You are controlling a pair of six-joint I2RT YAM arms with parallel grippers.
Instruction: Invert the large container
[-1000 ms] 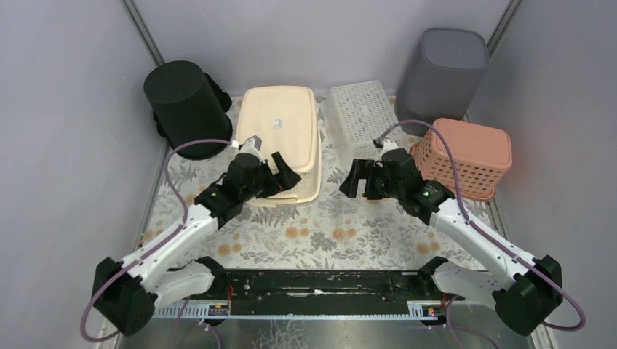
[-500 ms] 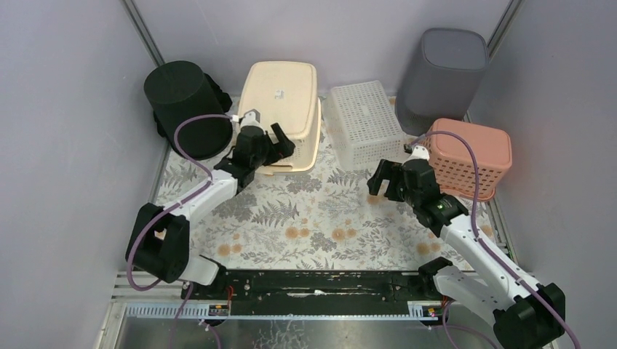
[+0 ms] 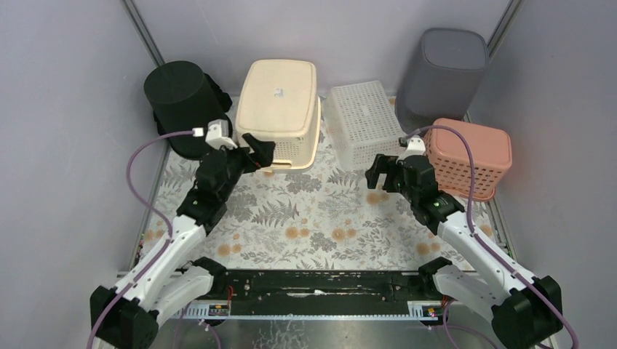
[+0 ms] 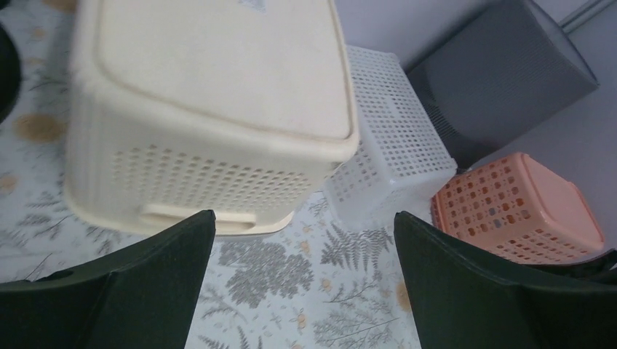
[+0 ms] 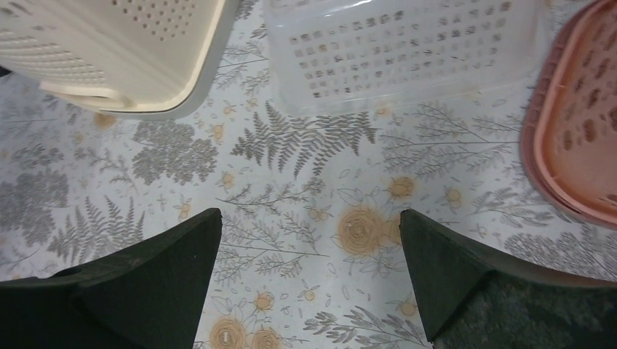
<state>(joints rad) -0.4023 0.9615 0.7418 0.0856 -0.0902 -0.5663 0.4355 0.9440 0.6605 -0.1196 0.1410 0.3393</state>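
at the back of the table (image 3: 320, 240), on its flowered cloth, the large cream container (image 3: 280, 109) stands bottom up, its flat base facing the ceiling and its rim down on the cloth. a black bin (image 3: 182, 102) stands just to its left and a white perforated basket (image 3: 364, 120) just to its right, also upturned. farther right a pink basket (image 3: 469, 156) lies bottom up near the table's edge, and a grey bin (image 3: 442, 73) stands behind it in the corner. the left gripper (image 3: 247, 149) hovers just in front of the cream container's near wall, not touching it; the left wrist view shows its dark fingers (image 4: 145, 291) spread wide with nothing between them, the container's perforated side and handle lip ahead. the right gripper (image 3: 382, 173) hangs over bare cloth between the white basket and the pink one, nearer the front; its fingers (image 5: 466, 283) are likewise spread apart and empty in the right wrist view.
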